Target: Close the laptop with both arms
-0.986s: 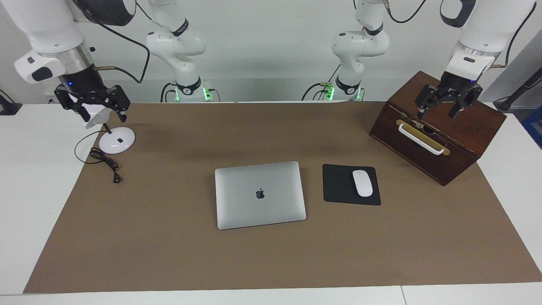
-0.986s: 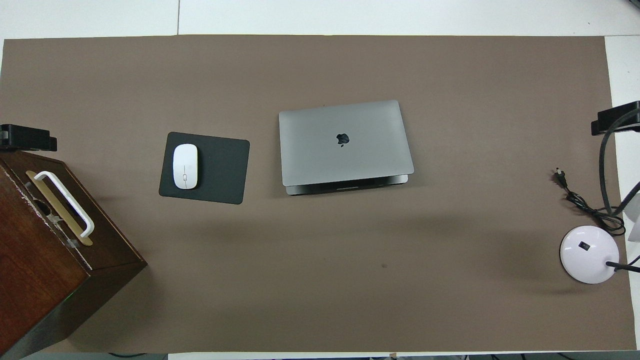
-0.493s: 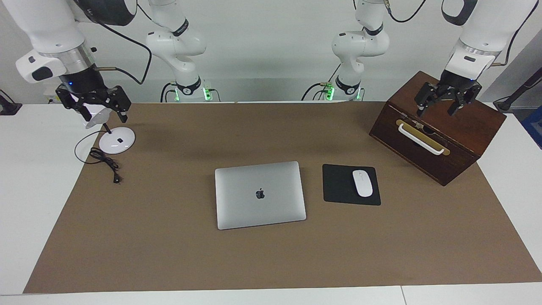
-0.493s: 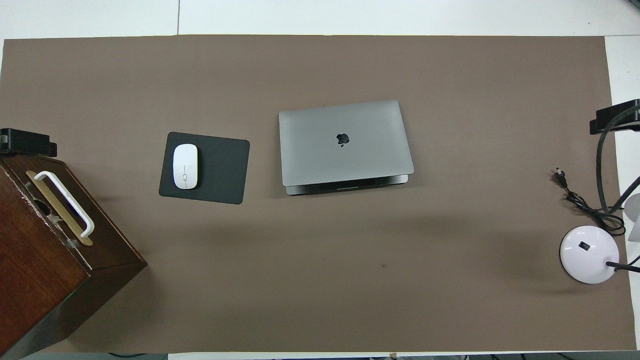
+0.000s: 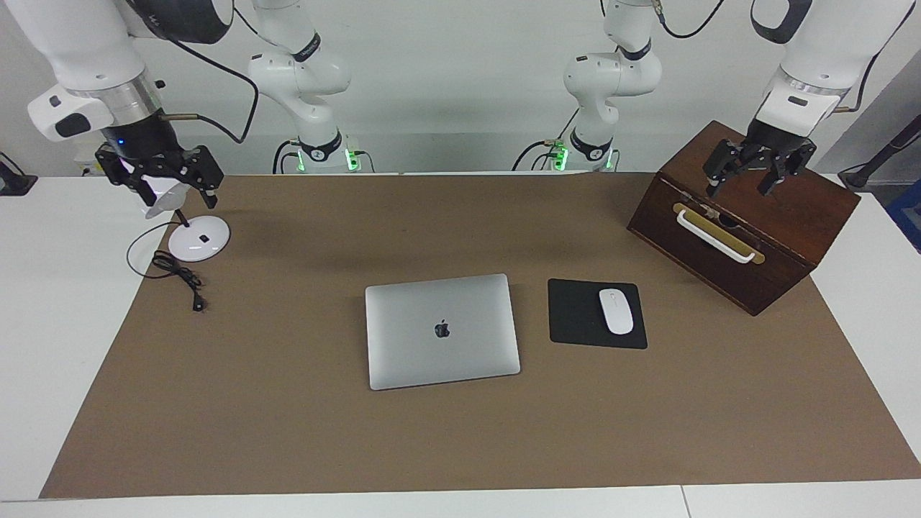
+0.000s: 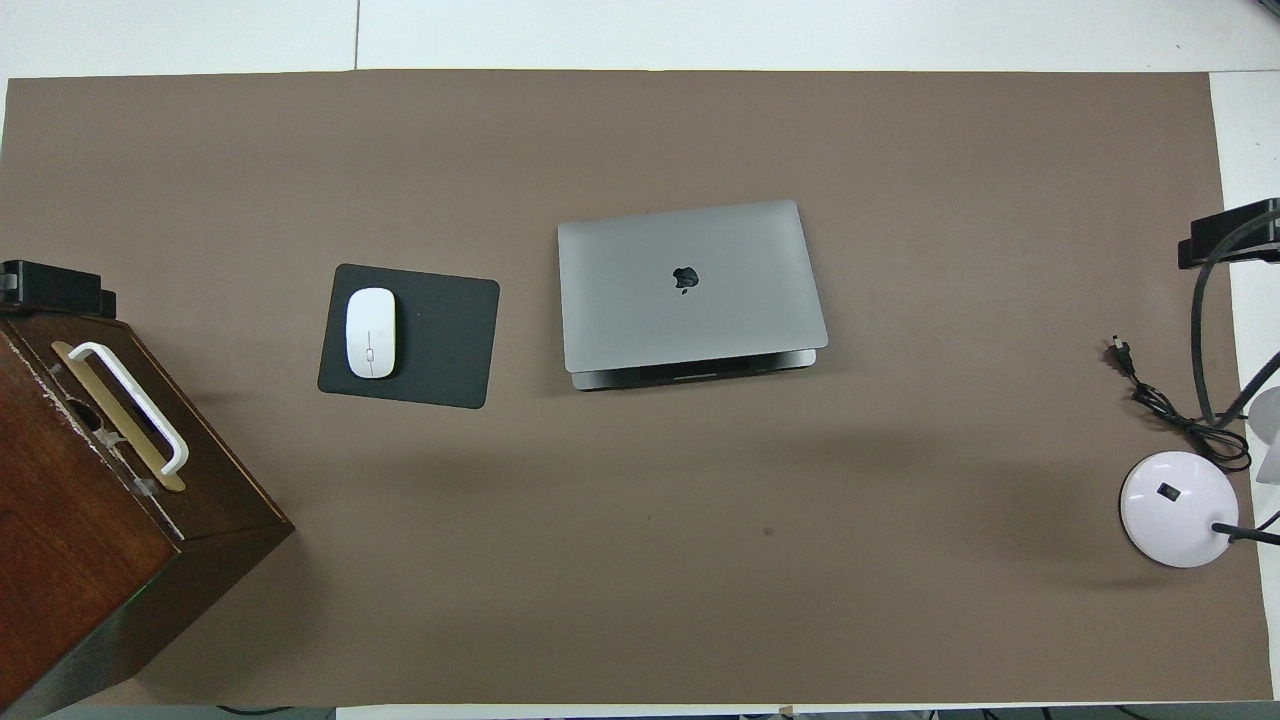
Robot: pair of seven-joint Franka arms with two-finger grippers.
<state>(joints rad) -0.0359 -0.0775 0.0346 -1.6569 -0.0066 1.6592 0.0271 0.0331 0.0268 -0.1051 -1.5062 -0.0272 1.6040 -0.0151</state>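
A brown mat (image 5: 288,432) covers the white table. On it the laptop (image 5: 442,331) lies partly open at the middle, beside the mouse pad (image 5: 575,316). Over the last second both arms stayed still: the left gripper (image 5: 748,176) hangs over the wooden box (image 5: 791,216), the right gripper (image 5: 160,180) over the lamp (image 5: 198,241), both with fingers wide and empty. The closing is not done yet. The laptop's long side runs across the table; its hinge edge faces away from the robots.
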